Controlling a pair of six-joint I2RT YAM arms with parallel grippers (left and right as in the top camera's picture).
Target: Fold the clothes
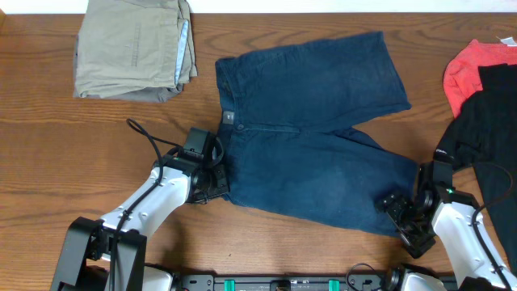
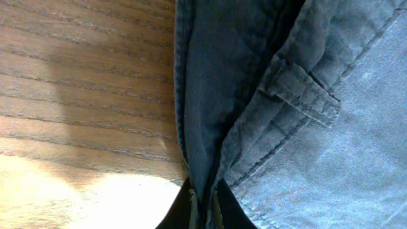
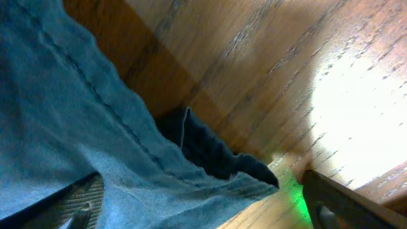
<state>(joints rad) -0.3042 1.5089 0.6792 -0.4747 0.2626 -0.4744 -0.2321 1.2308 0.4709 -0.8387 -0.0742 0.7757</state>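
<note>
Navy shorts (image 1: 307,137), label (image 1: 229,117) unreadable: left gripper (image 1: 216,181) pinches waistband (image 1: 220,89), right gripper (image 1: 401,217) gapes around hem (image 3: 210,152).

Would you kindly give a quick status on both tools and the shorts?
Left tool shut on shorts waistband. Right tool open at leg hem. Black garment close beside it.

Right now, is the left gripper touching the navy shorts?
Touching. The left wrist view shows the left gripper shut on the shorts: a fold of their waistband edge runs straight down between its fingers.
</note>
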